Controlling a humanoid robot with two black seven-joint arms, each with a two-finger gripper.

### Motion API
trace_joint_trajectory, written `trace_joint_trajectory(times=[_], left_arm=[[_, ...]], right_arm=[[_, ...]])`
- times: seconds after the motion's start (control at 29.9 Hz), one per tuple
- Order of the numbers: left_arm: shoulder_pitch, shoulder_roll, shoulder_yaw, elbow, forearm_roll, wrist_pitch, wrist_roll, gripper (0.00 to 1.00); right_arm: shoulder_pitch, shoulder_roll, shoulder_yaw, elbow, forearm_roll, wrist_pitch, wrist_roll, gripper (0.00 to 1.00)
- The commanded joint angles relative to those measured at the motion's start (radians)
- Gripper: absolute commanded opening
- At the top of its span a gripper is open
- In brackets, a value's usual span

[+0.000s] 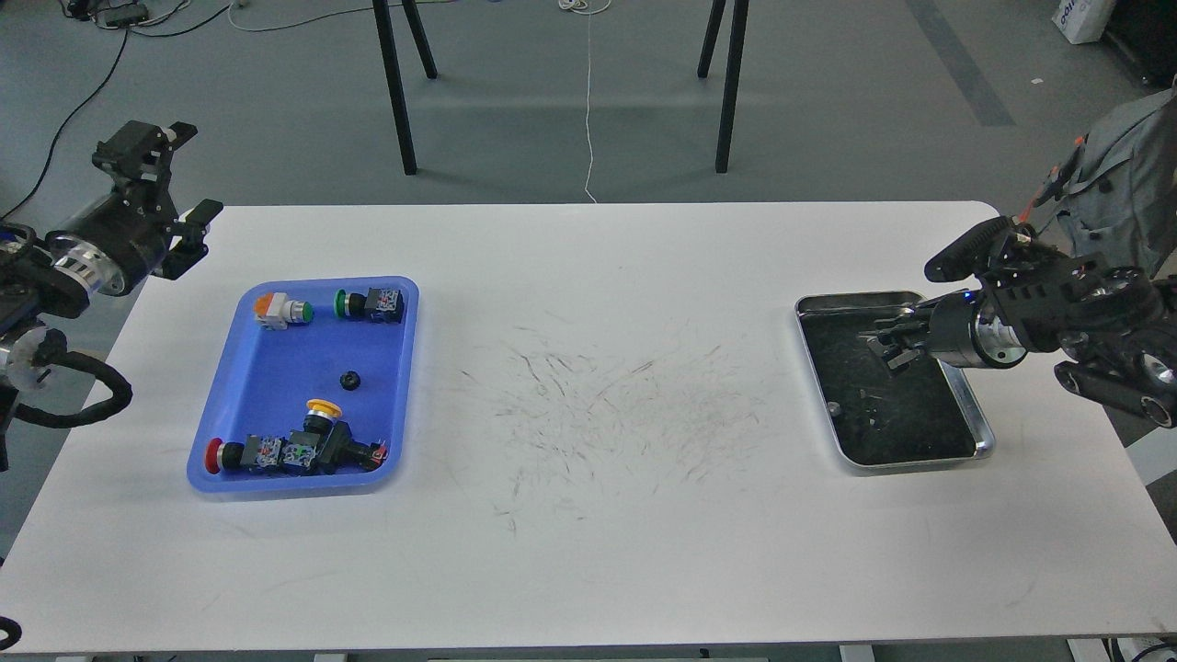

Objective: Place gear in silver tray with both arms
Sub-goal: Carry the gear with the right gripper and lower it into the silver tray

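Observation:
A small black gear (349, 379) lies in the middle of the blue plastic tray (276, 395) at the left. The silver tray (986, 439) sits at the right, with a dark, scratched bottom; a small round thing (832, 407) lies in it near its left rim. My right gripper (888, 348) hangs over the far half of the silver tray, and its dark fingers blend with the tray bottom. My left gripper (184, 175) is open and empty, raised beyond the table's far left corner, well away from the blue tray.
The blue tray also holds several push-button switches: orange (276, 310) and green (366, 303) at the back, yellow (322, 412) and red (221, 454) at the front. Black chair legs (395, 87) stand beyond the far edge. The table's middle is scuffed.

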Motion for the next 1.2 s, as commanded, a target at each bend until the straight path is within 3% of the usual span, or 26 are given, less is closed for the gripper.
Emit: trace_joint_trajectory(times=[0.0,0.27,0.57,0.7,0.77,0.87,0.94,1.17], left_arm=[[0.001,-0.024,0.001,0.000,0.002,0.000,0.000,1.00],[0.000,-0.025,0.001,0.000,0.002,0.000,0.000,1.00],[0.005,-0.025,0.001,-0.001,0.000,0.000,0.000,1.00],[0.015,-0.025,0.001,0.000,0.000,0.000,0.000,1.00],[0.015,-0.025,0.001,-0.001,-0.001,0.000,0.000,1.00],[0.015,-0.025,0.001,-0.001,-0.001,0.000,0.000,1.00],[0.015,-0.025,0.001,-0.001,-0.001,0.000,0.000,1.00],[0.015,-0.024,0.001,-0.003,0.000,0.000,0.000,1.00]], right_arm=[[-0.053,0.000,0.023,-0.048,0.000,-0.003,0.001,0.01],[-0.113,0.036,0.079,-0.151,0.002,-0.003,0.000,0.01],[-0.127,0.060,0.102,-0.157,0.003,-0.002,0.000,0.03],[-0.127,0.060,0.105,-0.154,0.005,-0.003,0.000,0.17],[-0.127,0.060,0.107,-0.153,0.003,-0.005,0.000,0.30],[-0.126,0.060,0.118,-0.154,0.003,-0.006,0.001,0.35],[-0.124,0.059,0.147,-0.154,0.005,-0.006,0.001,0.49],[-0.123,0.059,0.199,-0.153,0.005,-0.006,0.001,0.58]])
